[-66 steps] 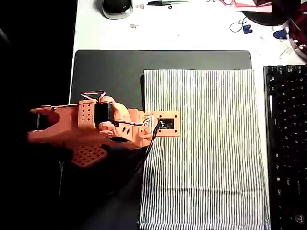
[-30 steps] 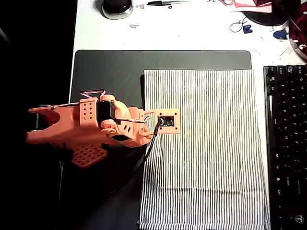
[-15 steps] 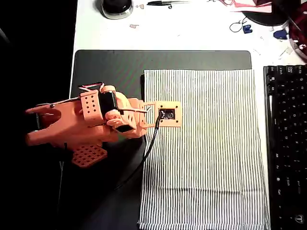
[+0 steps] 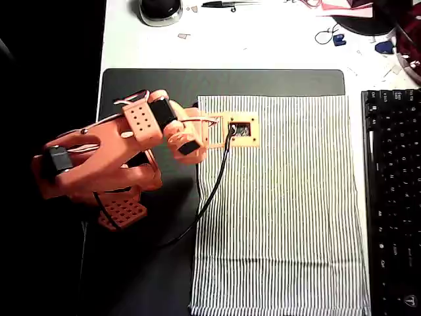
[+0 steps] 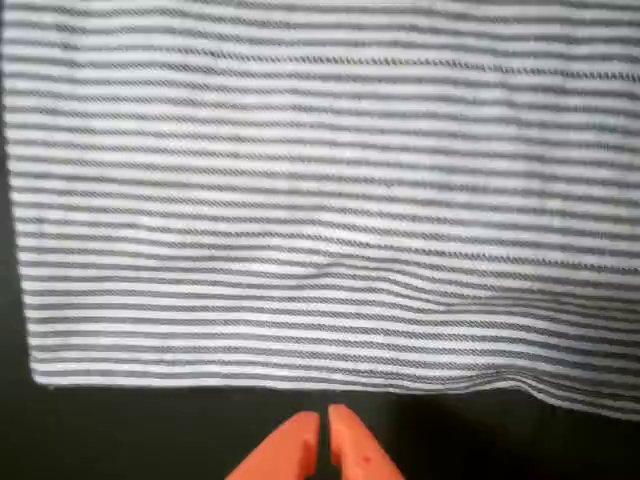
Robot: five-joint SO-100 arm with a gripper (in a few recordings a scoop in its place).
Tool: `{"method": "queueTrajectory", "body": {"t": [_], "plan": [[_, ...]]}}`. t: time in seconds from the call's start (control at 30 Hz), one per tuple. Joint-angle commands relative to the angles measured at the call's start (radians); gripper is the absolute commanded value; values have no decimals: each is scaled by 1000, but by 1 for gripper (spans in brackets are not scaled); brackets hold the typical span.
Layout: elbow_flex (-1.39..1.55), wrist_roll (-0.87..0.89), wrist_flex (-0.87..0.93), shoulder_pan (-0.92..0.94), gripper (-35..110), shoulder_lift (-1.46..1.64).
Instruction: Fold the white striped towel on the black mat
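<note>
One white striped towel (image 4: 279, 204) lies flat, unfolded, on right part of black mat (image 4: 158, 99), far edge overhanging mat toward keyboard (image 4: 393, 197) on desk (image 4: 263, 46). Orange arm (image 4: 99, 161) reaches over towel's upper-left corner. Jaws (image 5: 322, 440) nearly closed, narrow gap, empty, just off towel's edge, over mat.

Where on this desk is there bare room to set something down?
Free: the black mat strip above the white striped towel, and the white desk beyond it. The mat's left part sits under the arm; the keyboard crowds the right edge, clutter the top right corner.
</note>
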Motion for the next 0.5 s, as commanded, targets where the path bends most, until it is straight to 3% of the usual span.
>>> {"method": "queueTrajectory", "body": {"t": [0.0, 0.47], "plan": [[-114, 31, -34, -43, 0, -95], [-630, 74, -87, -172, 0, -630]]}}
